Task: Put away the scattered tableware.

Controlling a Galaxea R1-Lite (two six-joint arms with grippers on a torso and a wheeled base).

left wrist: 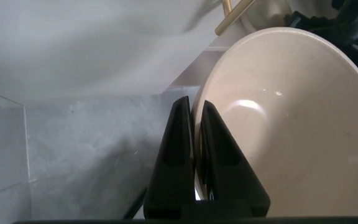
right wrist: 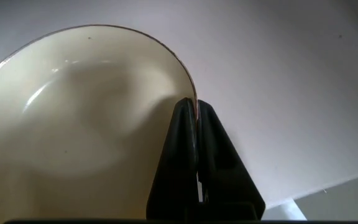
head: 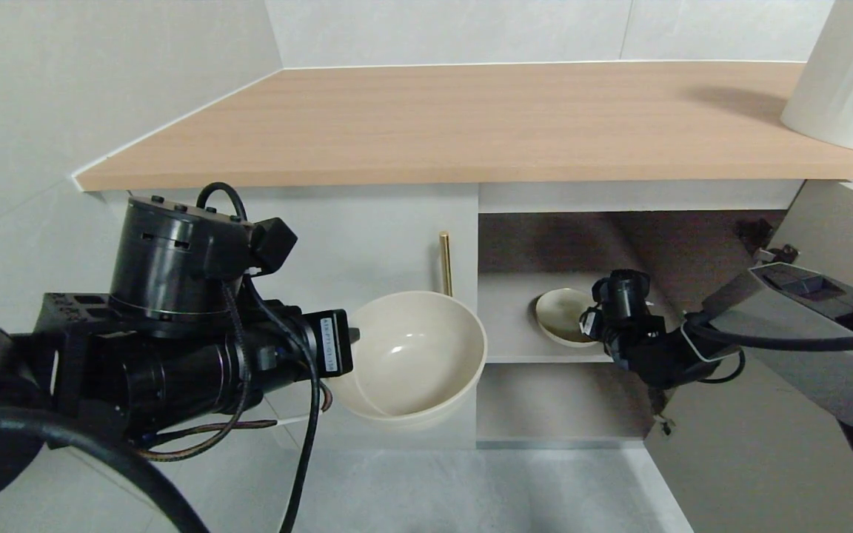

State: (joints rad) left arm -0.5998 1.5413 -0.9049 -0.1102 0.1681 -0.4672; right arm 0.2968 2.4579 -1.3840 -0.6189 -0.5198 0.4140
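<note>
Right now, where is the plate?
Head view, right of centre: the plate is inside the open cabinet, at its shelf, pinched by the right tool.

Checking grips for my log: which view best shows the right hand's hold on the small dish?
The right wrist view: the right hand clamps the small dish by its rim. The head view shows that dish tilted inside the open cabinet, the hold hidden behind the wrist. The left wrist view faces the large bowl.
</note>
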